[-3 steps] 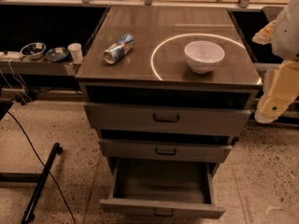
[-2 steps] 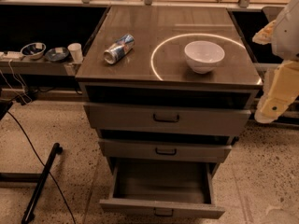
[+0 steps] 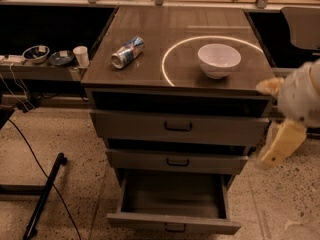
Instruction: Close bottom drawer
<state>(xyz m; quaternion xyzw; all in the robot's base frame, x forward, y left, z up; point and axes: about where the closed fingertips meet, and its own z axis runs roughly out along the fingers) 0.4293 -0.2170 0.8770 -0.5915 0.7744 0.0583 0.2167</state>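
Observation:
The bottom drawer is pulled well out of the cabinet, its shallow box empty and its small dark handle at the centre of the front. My gripper is a cream-coloured piece at the right edge of the camera view, hanging below the pale arm. It is beside the cabinet's right front corner, a little above the cabinet top's height, above and to the right of the bottom drawer and apart from it.
The middle drawer and top drawer stand slightly out. A can lies on the cabinet top beside a white bowl. A side shelf at left holds bowls and a cup. A black stand leg lies on the floor.
The arm and gripper have moved down and a little left, towards the cabinet's right front corner. The bottom drawer is as far out as before.

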